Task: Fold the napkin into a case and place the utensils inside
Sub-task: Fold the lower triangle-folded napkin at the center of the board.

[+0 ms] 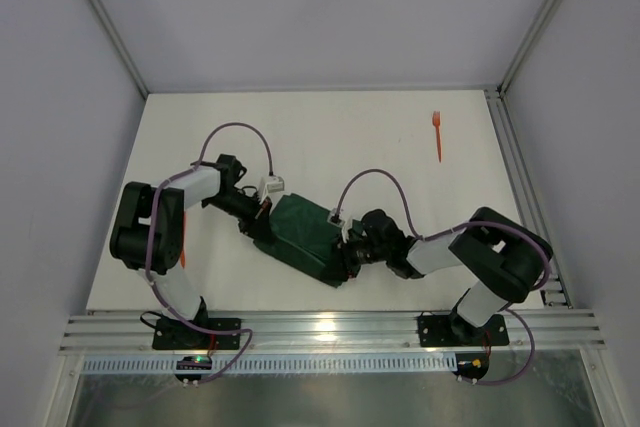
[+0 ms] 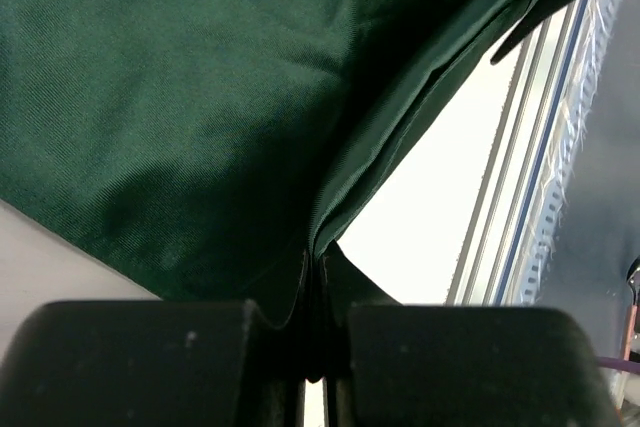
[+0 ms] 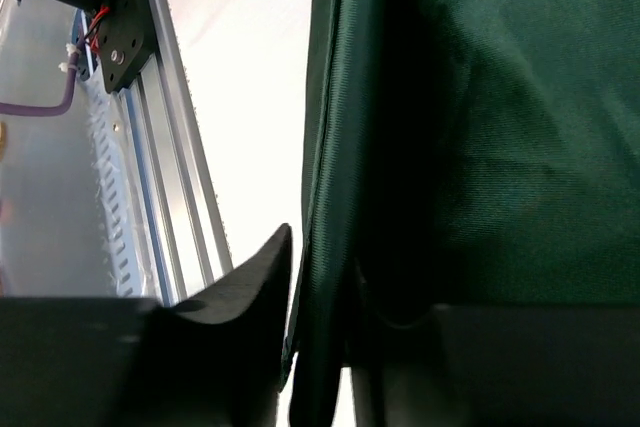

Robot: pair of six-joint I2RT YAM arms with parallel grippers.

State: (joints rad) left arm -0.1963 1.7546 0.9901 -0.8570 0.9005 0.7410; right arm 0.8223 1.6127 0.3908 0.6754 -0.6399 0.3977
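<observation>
The napkin [image 1: 305,237] is a dark green woven cloth with a fine diagonal weave and a matte surface. It is seen just below the centre of the top view, folded into a slanted, roughly rectangular shape that runs from upper left to lower right. It lies on the smooth white table [image 1: 330,137], between the 2 arms. Stacked layers with a stitched hem are shown along its edge in both wrist views.

The left gripper [image 2: 315,322] is pressed together on a fold of the napkin at the cloth's upper-left end. The 2 black, matte, rounded fingers [image 2: 140,357] are closed, with only the thin cloth edge between them.

The right gripper [image 3: 330,317] is set at the cloth's lower-right end. Its fingers [image 3: 230,297] are slightly spread, with the layered edge of the napkin hanging between them. A thin strip of light is seen between the cloth and the finger at the left of the frame, so no firm pinch is shown.

1 thin orange plastic fork [image 1: 437,134] is seen at the upper right of the top view, well apart from the napkin. Ribbed aluminium rails [image 1: 330,330] run along the table's near edge.
</observation>
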